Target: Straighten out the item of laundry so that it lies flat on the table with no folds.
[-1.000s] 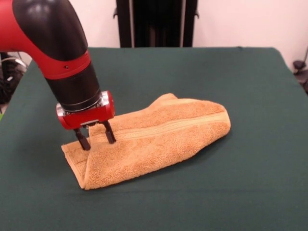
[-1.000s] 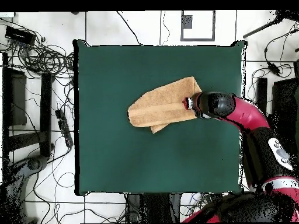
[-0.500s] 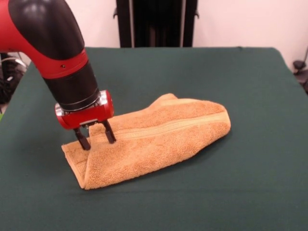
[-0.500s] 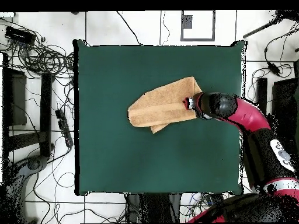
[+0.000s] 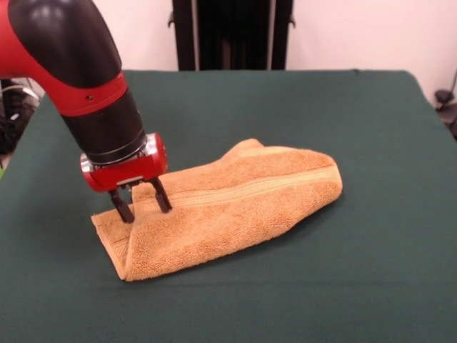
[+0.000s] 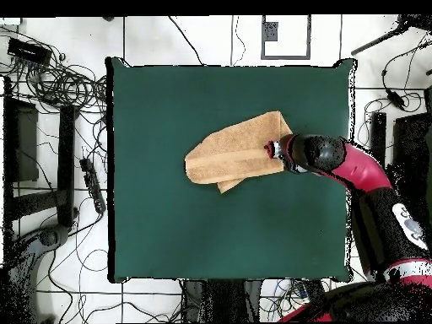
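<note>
The tan-orange towel (image 5: 228, 204) lies folded over on the dark green table (image 5: 371, 257), with one woven band running along its top layer. It also shows in the overhead view (image 6: 232, 152), near the table's (image 6: 169, 236) middle. My gripper (image 5: 143, 207) stands at the towel's left end in the front view, its two black fingers (image 5: 122, 207) spread apart astride the upper layer's edge there. In the overhead view the gripper (image 6: 272, 150) is at the towel's right end. The care tag is not visible.
A black stand (image 5: 232, 34) rises behind the table's far edge. Cables and equipment (image 6: 51, 84) lie on the floor around the table. My red and black arm (image 6: 363, 177) reaches in over the table's right edge in the overhead view.
The arm has leaned slightly to the left in the front view. The gripper's fingers stay at the same spot on the towel. The towel has not moved.
</note>
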Controlling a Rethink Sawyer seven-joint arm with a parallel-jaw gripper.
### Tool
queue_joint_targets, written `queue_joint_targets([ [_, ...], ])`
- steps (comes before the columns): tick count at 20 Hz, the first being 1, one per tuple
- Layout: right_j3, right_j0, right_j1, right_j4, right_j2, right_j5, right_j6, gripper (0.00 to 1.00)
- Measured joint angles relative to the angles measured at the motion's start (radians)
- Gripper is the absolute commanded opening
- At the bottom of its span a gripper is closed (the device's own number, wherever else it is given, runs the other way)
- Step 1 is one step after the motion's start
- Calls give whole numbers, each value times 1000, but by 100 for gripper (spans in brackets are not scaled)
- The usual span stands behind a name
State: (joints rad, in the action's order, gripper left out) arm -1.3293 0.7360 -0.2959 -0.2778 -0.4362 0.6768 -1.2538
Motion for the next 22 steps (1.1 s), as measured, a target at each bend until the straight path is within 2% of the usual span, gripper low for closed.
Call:
queue_joint_targets([
  [22, -39, 68, 35, 167, -37, -1, 0, 100],
])
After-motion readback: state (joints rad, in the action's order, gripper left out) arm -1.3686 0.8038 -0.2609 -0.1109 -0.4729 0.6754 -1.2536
